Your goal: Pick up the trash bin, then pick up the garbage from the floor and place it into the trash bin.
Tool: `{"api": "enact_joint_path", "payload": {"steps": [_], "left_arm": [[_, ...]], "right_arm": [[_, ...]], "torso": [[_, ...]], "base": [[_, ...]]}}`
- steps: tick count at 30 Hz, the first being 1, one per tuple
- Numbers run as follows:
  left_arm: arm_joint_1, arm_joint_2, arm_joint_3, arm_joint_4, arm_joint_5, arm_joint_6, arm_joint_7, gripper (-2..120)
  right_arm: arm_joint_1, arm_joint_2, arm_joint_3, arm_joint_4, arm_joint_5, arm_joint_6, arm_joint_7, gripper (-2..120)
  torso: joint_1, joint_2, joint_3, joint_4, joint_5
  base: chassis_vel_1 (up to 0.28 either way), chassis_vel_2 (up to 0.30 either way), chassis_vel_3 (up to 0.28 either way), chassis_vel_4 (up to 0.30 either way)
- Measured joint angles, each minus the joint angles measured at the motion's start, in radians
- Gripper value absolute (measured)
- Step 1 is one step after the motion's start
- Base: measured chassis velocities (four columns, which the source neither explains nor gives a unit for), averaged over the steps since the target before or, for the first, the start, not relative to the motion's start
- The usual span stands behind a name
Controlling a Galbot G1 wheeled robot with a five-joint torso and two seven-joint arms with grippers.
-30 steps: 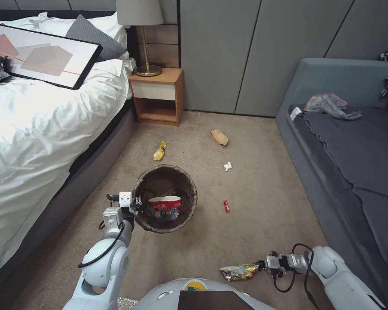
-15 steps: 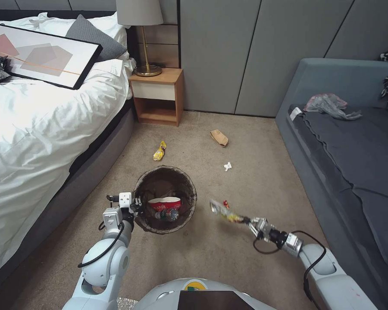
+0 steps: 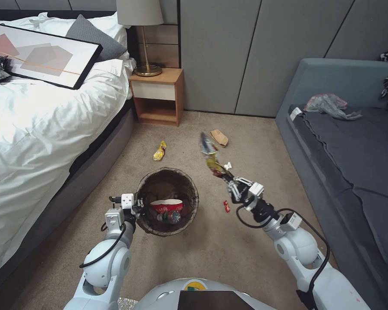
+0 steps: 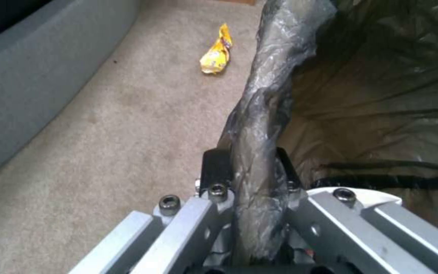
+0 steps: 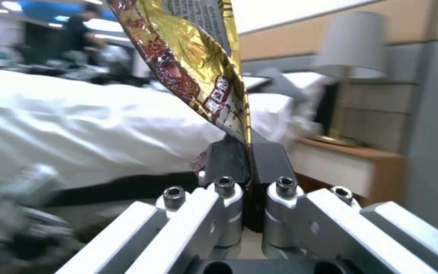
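Right gripper [image 3: 230, 181], clamped on the lower end of a gold snack wrapper [image 3: 211, 157], is raised just right of the trash bin [image 3: 167, 201]; the wrapper's long axis rises away from the robot, its top cut off in the wrist view. Left gripper [image 3: 136, 206] pinches the bin's bag-lined left rim, which hides its fingertips.

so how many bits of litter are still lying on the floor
4: a yellow wrapper by the bed, tan paper near the wall, a white wad partly behind the held wrapper, a red piece right of the bin.
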Motion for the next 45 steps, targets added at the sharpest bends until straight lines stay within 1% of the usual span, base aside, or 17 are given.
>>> {"api": "enact_joint_path", "payload": {"steps": [7,8,14,16,17,20,22,24,26,31,34,36,37,38,40,42,45], "left_arm": [[0.003,0.0,0.011,-0.003,-0.014,0.011,-0.006,0],[0.007,-0.001,0.022,-0.01,-0.029,0.022,-0.011,0],[0.012,-0.002,0.035,-0.021,-0.057,0.038,-0.02,0],[0.018,-0.007,0.054,-0.044,-0.095,0.064,-0.031,0],[0.018,-0.007,0.054,-0.044,-0.095,0.064,-0.031,0],[0.025,-0.007,0.059,-0.056,-0.107,0.073,-0.035,0],[0.027,-0.007,0.06,-0.058,-0.108,0.074,-0.035,0],[0.034,-0.009,0.065,-0.069,-0.11,0.077,-0.036,0],[0.035,-0.009,0.065,-0.071,-0.11,0.078,-0.036,0],[0.037,-0.007,0.058,-0.079,-0.114,0.08,-0.036,0],[0.035,-0.007,0.057,-0.079,-0.117,0.08,-0.036,0],[0.034,-0.007,0.056,-0.079,-0.118,0.08,-0.036,0],[0.031,-0.006,0.056,-0.078,-0.121,0.081,-0.036,0],[0.031,-0.006,0.056,-0.078,-0.121,0.081,-0.036,0],[0.027,-0.003,0.049,-0.075,-0.128,0.081,-0.036,0],[0.026,-0.002,0.044,-0.075,-0.129,0.082,-0.037,0],[0.021,0.001,0.041,-0.069,-0.136,0.083,-0.037,0]], "right_arm": [[0.012,-0.04,-0.076,0.047,-0.021,-0.031,0.014,0],[0.027,-0.081,-0.144,0.068,-0.02,-0.062,0.043,0],[0.049,-0.12,-0.219,0.073,-0.004,-0.101,0.084,0],[0.09,-0.156,-0.324,0.039,0.009,-0.143,0.129,0],[0.09,-0.156,-0.324,0.039,0.009,-0.143,0.129,0],[0.124,-0.152,-0.403,-0.024,0.005,-0.16,0.15,0],[0.132,-0.148,-0.417,-0.039,0.002,-0.161,0.151,0],[0.158,-0.133,-0.455,-0.1,-0.013,-0.163,0.153,0],[0.16,-0.13,-0.459,-0.108,-0.015,-0.163,0.153,0],[0.17,-0.114,-0.473,-0.194,-0.039,-0.146,0.152,0],[0.168,-0.112,-0.468,-0.201,-0.046,-0.147,0.151,2],[0.167,-0.11,-0.463,-0.202,-0.052,-0.149,0.15,6],[0.16,-0.109,-0.453,-0.202,-0.061,-0.149,0.148,14],[0.16,-0.109,-0.453,-0.202,-0.061,-0.149,0.148,14],[0.146,-0.111,-0.436,-0.202,-0.07,-0.147,0.139,25],[0.141,-0.112,-0.43,-0.202,-0.074,-0.146,0.135,28],[0.122,-0.114,-0.413,-0.201,-0.084,-0.139,0.124,41]], "torso": [[0.0,0.0,0.0,-0.0001,0.0003],[0.0,0.0,0.0,0.0,0.0002],[0.0,0.0,0.0,0.0002,0.0004],[0.0,0.0,0.0,0.0,0.0004],[0.0,0.0,0.0,0.0,0.0004],[0.0,0.0,0.0,0.0,0.0003],[0.0,0.0,0.0,0.0,0.0003],[0.0,0.0,0.0,0.0001,0.0003],[0.0,0.0,0.0,0.0001,0.0003],[0.0,0.0,0.0,0.0,0.0003],[0.0,0.0,0.0,0.0,0.0003],[0.0,0.0,0.0,0.0,0.0003],[0.0,0.0,0.0,0.0001,0.0003],[0.0,0.0,0.0,0.0001,0.0003],[0.0,0.0,0.0,0.0,0.0003],[0.0,0.0,0.0,0.0001,0.0003],[0.0,0.0,0.0,0.0,0.0003]], "base": [[0.0,0.0,0.0,0.0],[0.0,0.0,0.0,0.0],[0.0,0.0,0.0,0.0],[0.0,0.0,0.0,0.0],[0.0,0.0,0.0,0.0],[0.0,0.0,0.0,0.0],[0.0,0.0,0.0,0.0],[0.0,0.0,0.0,0.0],[0.0,0.0,0.0,0.0],[0.0,0.0,0.0,0.0],[0.0,0.0,0.0,0.0],[0.0,0.0,0.0,0.0],[0.0,0.0,0.0,0.0],[0.0,0.0,0.0,0.0],[0.0,0.0,0.0,0.0],[0.0,0.0,0.0,0.0],[0.0,0.0,0.0,0.0]]}}
